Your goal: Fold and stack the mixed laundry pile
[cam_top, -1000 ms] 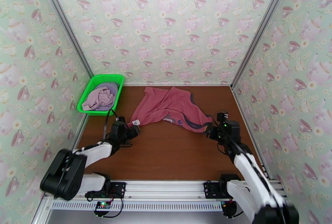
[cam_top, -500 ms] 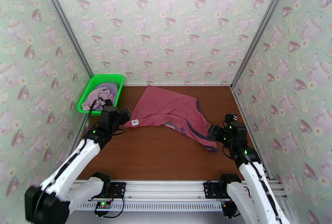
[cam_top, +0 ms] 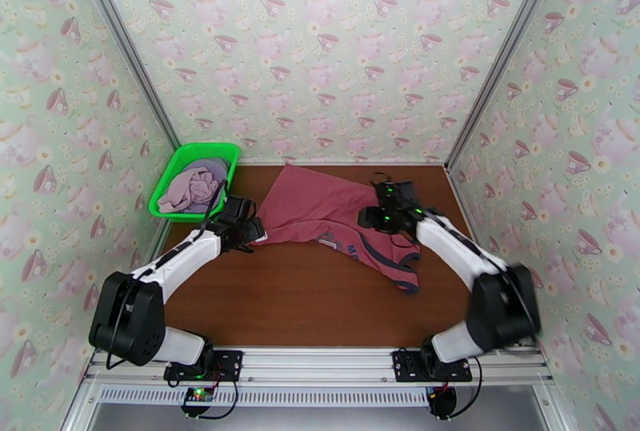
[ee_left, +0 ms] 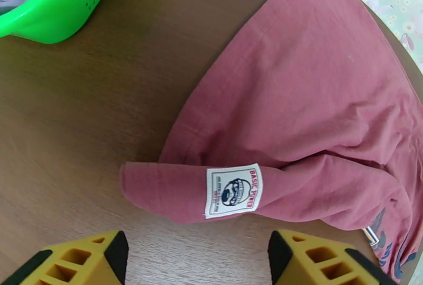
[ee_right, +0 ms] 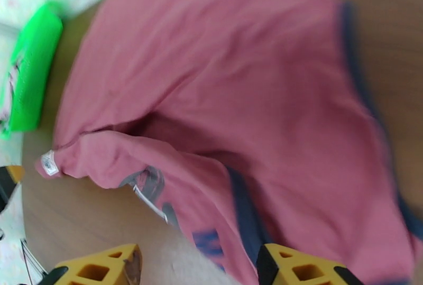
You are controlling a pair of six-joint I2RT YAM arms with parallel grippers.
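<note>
View from above: tank top (cam_top: 320, 213) is lying spread on table (cam_top: 320, 297) between left gripper (cam_top: 254, 231) and right gripper (cam_top: 370, 217); shirts (cam_top: 192, 185) are sitting in basket (cam_top: 170, 178) | Left wrist: jaws are standing apart, empty, near label (ee_left: 232, 191) on folded corner | Right wrist: jaws are gaping, empty, above blurred print (ee_right: 209, 241).

Tank top (ee_left: 306, 95) label (ee_left: 233, 191) — "BASIC POWER"

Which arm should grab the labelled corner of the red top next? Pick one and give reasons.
Left. The left gripper hangs open just short of the white label on the red top's folded corner. The right gripper, also open, sits over the top's other side, farther from that corner.
</note>
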